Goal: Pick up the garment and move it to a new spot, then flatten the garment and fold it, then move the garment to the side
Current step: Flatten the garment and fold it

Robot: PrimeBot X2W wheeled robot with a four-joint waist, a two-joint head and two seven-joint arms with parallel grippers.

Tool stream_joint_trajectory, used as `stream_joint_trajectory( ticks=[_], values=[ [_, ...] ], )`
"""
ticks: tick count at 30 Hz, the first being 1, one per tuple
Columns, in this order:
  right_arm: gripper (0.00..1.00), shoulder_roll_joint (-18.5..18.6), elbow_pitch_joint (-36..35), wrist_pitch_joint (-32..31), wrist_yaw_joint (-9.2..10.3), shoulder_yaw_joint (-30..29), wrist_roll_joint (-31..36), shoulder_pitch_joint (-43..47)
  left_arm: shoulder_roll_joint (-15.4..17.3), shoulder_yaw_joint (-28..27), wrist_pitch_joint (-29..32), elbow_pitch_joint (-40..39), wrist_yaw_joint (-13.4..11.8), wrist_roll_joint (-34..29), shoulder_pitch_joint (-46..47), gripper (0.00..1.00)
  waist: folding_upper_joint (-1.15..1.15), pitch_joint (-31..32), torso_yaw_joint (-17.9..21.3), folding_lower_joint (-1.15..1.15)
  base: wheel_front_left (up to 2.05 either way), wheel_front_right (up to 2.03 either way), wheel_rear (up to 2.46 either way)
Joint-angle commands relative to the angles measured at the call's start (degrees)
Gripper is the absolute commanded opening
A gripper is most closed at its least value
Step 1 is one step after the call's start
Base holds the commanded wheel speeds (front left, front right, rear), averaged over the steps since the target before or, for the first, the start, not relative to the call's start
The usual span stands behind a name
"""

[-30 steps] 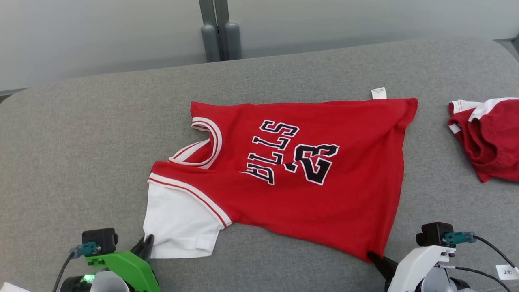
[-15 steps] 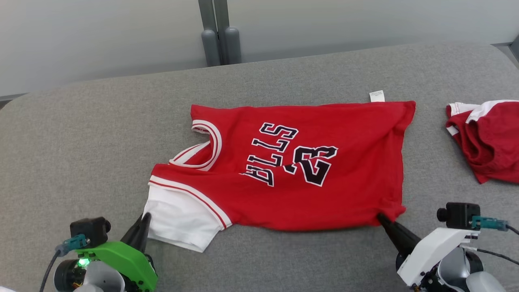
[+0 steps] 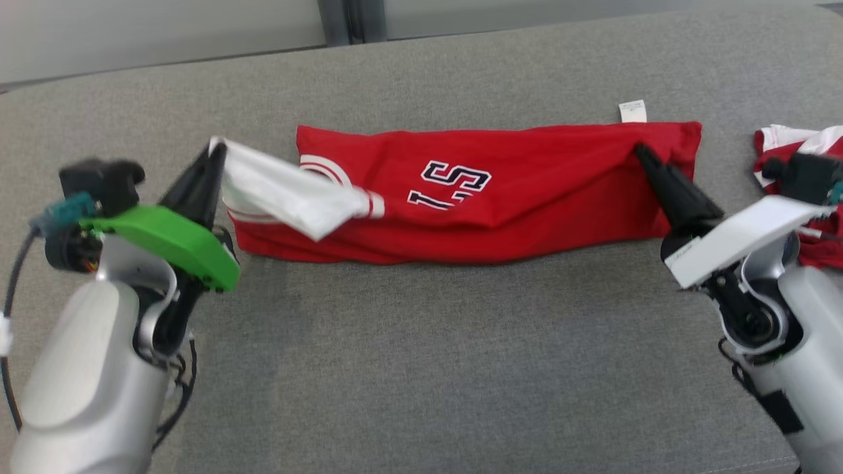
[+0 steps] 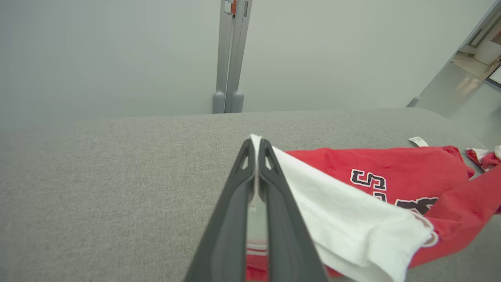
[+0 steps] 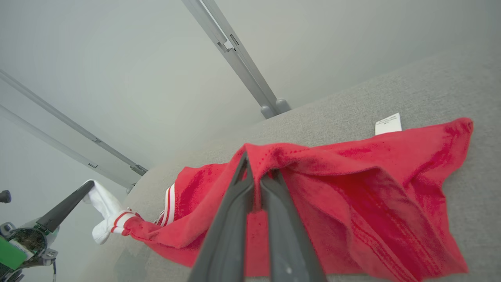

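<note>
Nearest the robot lies a broad bare stretch of the grey desk [image 3: 421, 368], with 1 arm rising at each side of it. Beyond that stretch the red jersey [image 3: 527, 191] lies as a long band, its long axis running left to right across the desk, squarely between the 2 claws. Its near half is raised and doubled over toward the far half, so only the top of the black lettering shows.

The left claw [image 3: 212, 155] is pinched fully closed on the tip of the white sleeve [image 3: 290, 194], which hangs taut and off the desk from the fingertips toward the jersey's neck end. The right claw [image 3: 640, 153] is likewise pinched tight, on the red hem corner at the other end, with cloth draped from it in a soft ridge. Each arm is nearest its own end, and the 2 grips sit at about the same depth.

Just beyond both claws lies the jersey's far edge, flat on the desk, with a white label [image 3: 632, 110] poking out past it. The fold probably turns on carrying both held corners forward and down together onto that edge. A second red garment [image 3: 767, 141] sits bunched at the far right, just beside the right arm.
</note>
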State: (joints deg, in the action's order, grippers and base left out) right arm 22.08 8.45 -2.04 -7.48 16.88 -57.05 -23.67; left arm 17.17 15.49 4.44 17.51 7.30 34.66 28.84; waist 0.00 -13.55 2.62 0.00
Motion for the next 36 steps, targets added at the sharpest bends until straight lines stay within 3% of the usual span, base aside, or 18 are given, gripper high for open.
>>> stream_joint_trajectory(
  ticks=[1, 8, 20, 30, 36],
  values=[
    [0.0, 1.33, 0.57, 0.53, -0.03, 0.83, -1.18, -3.47, 0.31, 0.28, 0.05, 0.96, 0.14, -0.35, 4.21, 0.0, 0.0, -5.75, -1.49, 0.0, 0.0, 0.0, 0.0],
    [0.0, 6.31, 5.74, 3.37, -0.03, 5.84, -3.74, -25.51, 1.58, 2.77, 0.42, 7.71, 0.22, -1.43, 26.3, 0.0, 0.0, -14.94, -2.69, 0.0, 0.0, 0.0, 0.0],
    [0.0, 8.22, 15.09, 7.74, -0.03, 10.99, -8.99, -57.21, 1.16, 4.1, -5.01, 20.23, 0.24, -0.89, 58.69, 0.0, 0.0, -23.73, -4.45, 0.0, 0.0, 0.0, 0.0],
    [0.0, 9.87, 20.53, 10.96, -0.03, 13.13, -13.05, -71.31, 1.56, 7.52, -10.24, 28.13, 0.18, 0.04, 73.74, 0.0, 0.0, -24.13, -5.03, 0.0, 0.0, 0.0, 0.0],
    [0.0, 10.72, 21.67, 10.91, -0.03, 17.24, -16.12, -70.17, 2.31, 10.23, -10.69, 30.86, 0.18, 4.01, 73.37, 0.0, 0.0, -21.66, -5.48, 0.0, 0.0, 0.0, 0.0]
  ],
)
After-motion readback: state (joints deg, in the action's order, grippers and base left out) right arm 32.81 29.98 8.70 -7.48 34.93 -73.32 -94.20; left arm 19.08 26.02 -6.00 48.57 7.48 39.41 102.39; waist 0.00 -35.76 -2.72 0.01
